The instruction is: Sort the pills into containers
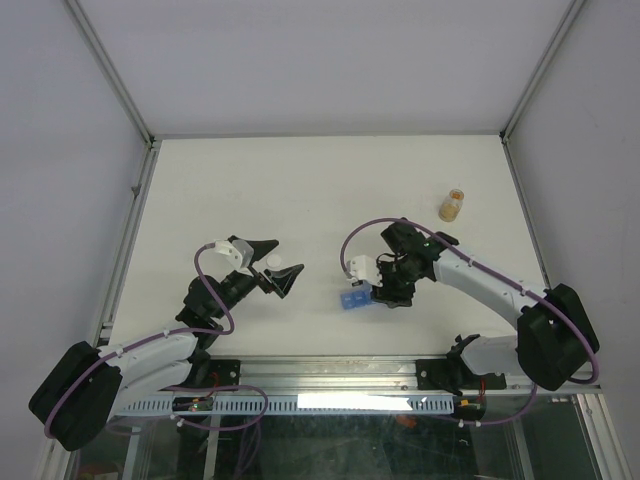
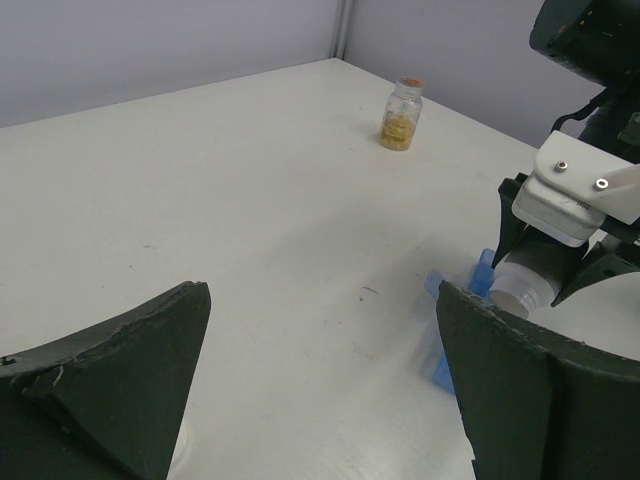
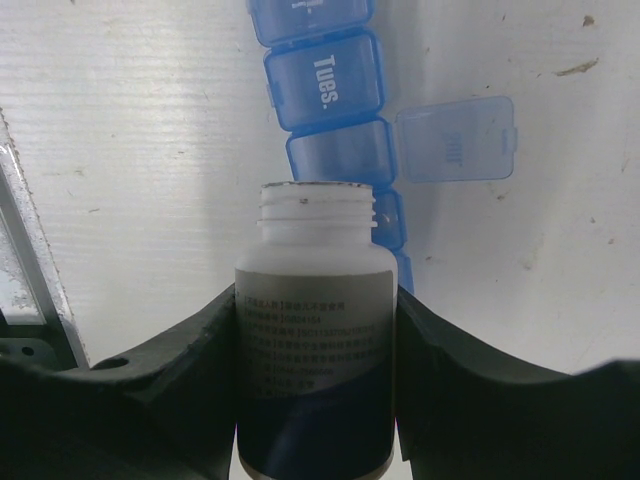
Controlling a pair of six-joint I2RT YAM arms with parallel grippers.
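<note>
We see left arm (image 1: 150, 350) & right arm (image 1: 485, 280) w/ white shells, black joints, purple cable (image 1: 370, 223) looped on each. Left gripper (image 1: 281, 262) fingers (image 2: 120, 390): dark wedges; white bracket (image 2: 575, 200) w/ 2 screws.

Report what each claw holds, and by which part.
Right claw grips the uncapped white bottle around its labelled body, with the mouth left free. Left claw stands open, holding nothing.

Blue strip (image 3: 325, 88) part. behind bottle (image 3: 315, 330)
</note>
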